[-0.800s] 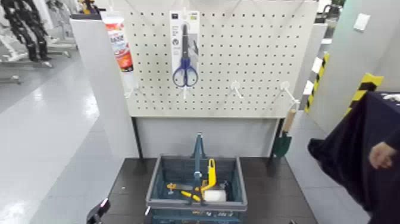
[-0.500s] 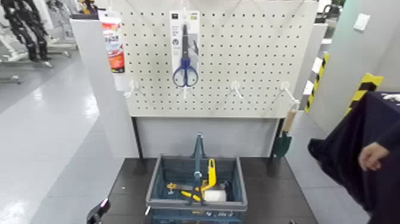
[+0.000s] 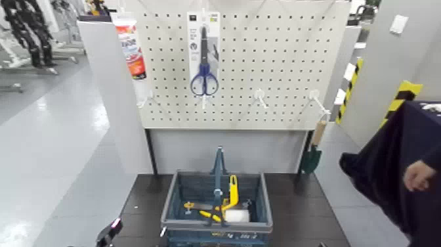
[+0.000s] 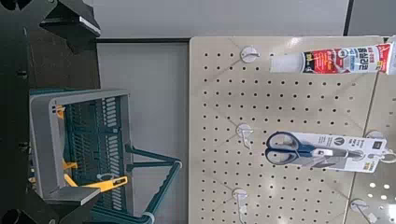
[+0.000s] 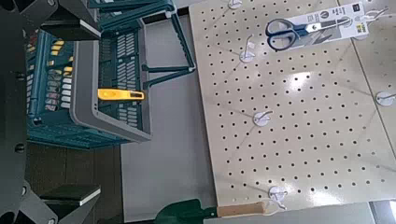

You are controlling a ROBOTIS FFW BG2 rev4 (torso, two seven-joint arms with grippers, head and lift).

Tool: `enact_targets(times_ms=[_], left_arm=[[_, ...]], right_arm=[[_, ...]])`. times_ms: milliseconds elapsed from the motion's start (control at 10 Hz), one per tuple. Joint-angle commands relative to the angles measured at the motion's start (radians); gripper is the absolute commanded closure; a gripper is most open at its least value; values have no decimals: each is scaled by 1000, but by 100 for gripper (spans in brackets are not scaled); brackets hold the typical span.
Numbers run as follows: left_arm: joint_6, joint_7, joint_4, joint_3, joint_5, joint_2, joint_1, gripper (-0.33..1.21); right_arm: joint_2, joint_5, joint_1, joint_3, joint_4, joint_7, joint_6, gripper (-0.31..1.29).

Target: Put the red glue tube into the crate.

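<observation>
The red glue tube (image 3: 131, 54) hangs slightly tilted from a hook at the pegboard's upper left; it also shows in the left wrist view (image 4: 327, 62). The blue-grey crate (image 3: 172, 200) stands on the dark table below the board, its thin handle upright, with yellow tools and a white item inside. My left gripper (image 3: 108, 232) sits low at the table's front left, far below the tube, open and empty, both fingertips (image 4: 75, 14) showing. My right gripper (image 5: 82, 105) is open and empty too, facing the crate (image 5: 107, 93) from a distance.
Blue-handled scissors on a white card (image 3: 203, 56) hang beside the tube. A small trowel (image 3: 313, 154) hangs at the board's right edge, and bare hooks (image 3: 260, 98) stick out. A person in dark clothing (image 3: 394, 164) stands at the right, hand (image 3: 420, 176) out.
The glue tube swung on its hook, leftward to near vertical and back to a tilt. The person's hand shifted slightly. My left gripper has moved slightly.
</observation>
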Motion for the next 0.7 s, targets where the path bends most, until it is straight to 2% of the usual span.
enact_targets(times_ms=[100, 700], left_arm=[[54, -55, -14, 20, -5, 4, -39, 11], [191, -181, -31, 106, 0, -1, -188, 12]], right_arm=[[0, 1, 0, 0, -1, 0, 0, 14], [-2, 1, -3, 8, -1, 2, 0, 14]])
